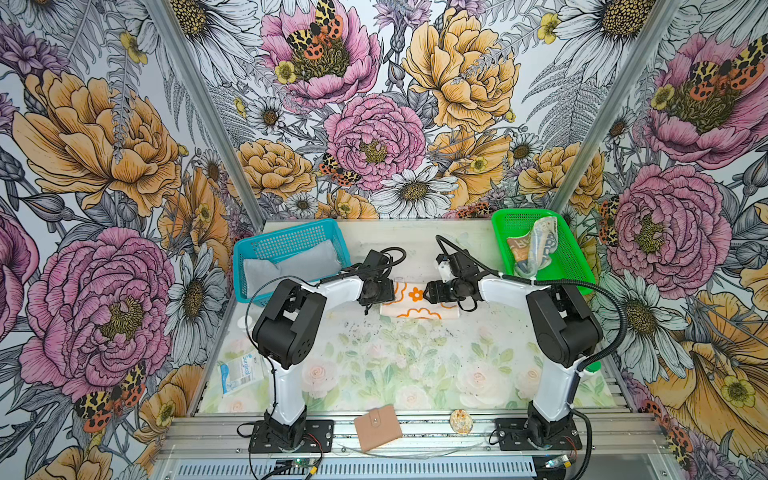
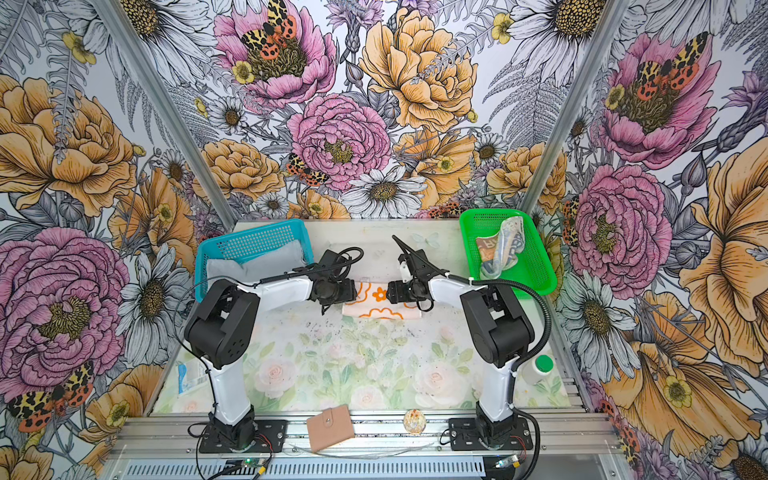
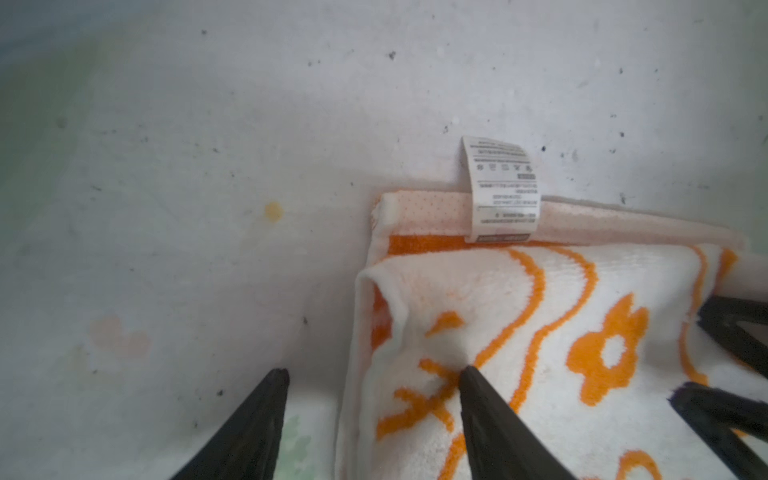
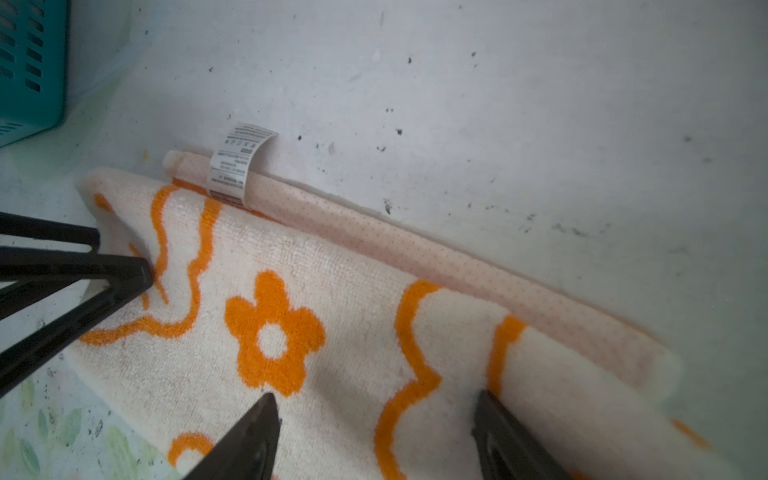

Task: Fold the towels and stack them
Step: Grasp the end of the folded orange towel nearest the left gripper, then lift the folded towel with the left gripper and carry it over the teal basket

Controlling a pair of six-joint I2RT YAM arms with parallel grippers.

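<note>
Left end effector [image 3: 372, 374] and right end effector [image 4: 374, 399] stand spread over the towel [image 1: 411, 309], which we judge soft, light, limp, best pinched at its ends.

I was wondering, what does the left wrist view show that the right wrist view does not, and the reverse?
Both wrist views: a yellow spot on the table.
Only the right wrist view: a corner of the blue basket.
Both: the folded towel, its white care label, an orange flower drawing, and the left gripper and right gripper, each open at the towel.
</note>
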